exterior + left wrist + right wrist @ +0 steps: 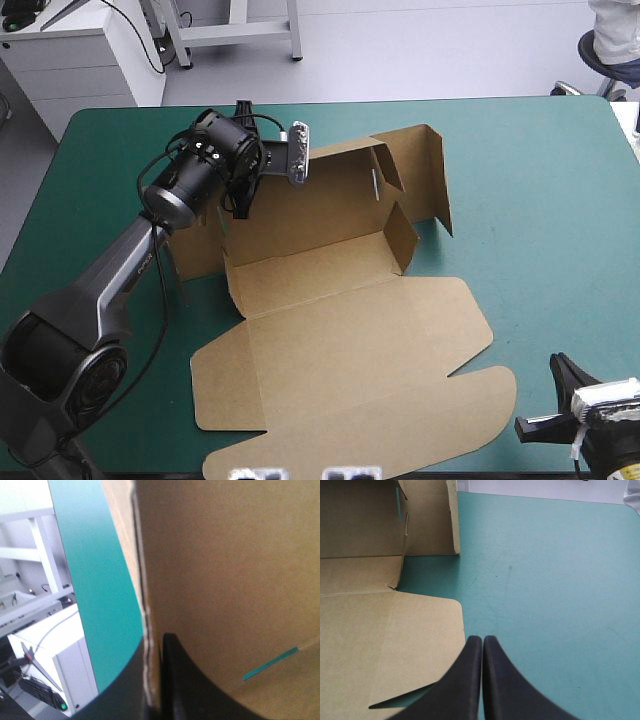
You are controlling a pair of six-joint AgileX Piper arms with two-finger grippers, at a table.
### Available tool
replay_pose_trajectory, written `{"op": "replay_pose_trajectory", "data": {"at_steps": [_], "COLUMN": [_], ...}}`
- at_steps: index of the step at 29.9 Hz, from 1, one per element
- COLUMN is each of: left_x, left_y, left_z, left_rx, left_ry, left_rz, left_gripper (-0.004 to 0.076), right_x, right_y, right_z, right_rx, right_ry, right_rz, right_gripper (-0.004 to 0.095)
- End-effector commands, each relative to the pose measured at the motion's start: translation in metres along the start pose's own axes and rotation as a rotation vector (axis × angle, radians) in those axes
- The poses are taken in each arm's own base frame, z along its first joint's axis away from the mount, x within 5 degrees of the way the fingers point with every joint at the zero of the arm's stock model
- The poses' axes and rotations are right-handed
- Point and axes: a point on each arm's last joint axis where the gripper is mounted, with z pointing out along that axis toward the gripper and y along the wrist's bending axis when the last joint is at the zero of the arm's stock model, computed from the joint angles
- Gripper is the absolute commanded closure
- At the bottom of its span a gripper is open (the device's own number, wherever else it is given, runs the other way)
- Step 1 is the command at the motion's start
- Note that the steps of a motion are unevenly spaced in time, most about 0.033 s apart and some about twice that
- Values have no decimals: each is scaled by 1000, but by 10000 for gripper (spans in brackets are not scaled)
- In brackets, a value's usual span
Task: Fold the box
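Observation:
The brown box (340, 330) lies in the middle of the table, partly formed. Its far walls (410, 165) stand raised and its wide lid (360, 400) lies flat toward the front edge. My left gripper (242, 200) is at the box's far left wall. In the left wrist view its black fingers (175, 680) are all but shut, with the edge of the board (225, 580) between them. My right gripper (548, 395) is low at the front right, off the lid's rounded corner. There its fingers (482, 639) meet in a point over the cover, holding nothing, just beside the lid's edge (395, 640).
The teal-green cover (540, 200) stretches bare to the right of the box as far as the table's right edge. A narrower strip of cover (110, 150) shows on the left, where the left arm reaches in.

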Motion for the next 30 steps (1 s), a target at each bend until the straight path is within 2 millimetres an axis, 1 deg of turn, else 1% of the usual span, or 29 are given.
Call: {"op": "replay_pose_trajectory", "data": {"at_steps": [1, 5, 7, 10, 15, 19, 24, 30], "left_x": [-16, -31, -42, -52, -67, -72, -78, -72], "left_y": [6, 4, 0, -6, -12, -17, -29, -50], "left_z": [-35, -41, -45, -51, -56, -55, -55, -59], "left_rx": [-114, -166, -161, -162, -336, -392, -424, -473], "left_ry": [-82, -82, -94, -99, 18, 41, 0, -44], "left_rz": [62, 82, 45, -7, 27, 17, -12, 5], "left_gripper": [732, 732, 732, 733, 733, 733, 733, 732], "right_x": [-15, -15, -15, -15, -15, -15, -15, -15], "right_y": [0, 0, 0, 0, 0, 0, 0, 0], "right_z": [-7, -7, -7, -7, -7, -7, -7, -7], "right_rx": [2, 2, 2, 2, 2, 2, 2, 2], "right_ry": [-109, -109, -109, -109, -109, -109, -109, -109], "right_rz": [0, 0, 0, 0, 0, 0, 0, 0], "right_gripper": [909, 909, 909, 909, 909, 909, 909, 909]}}
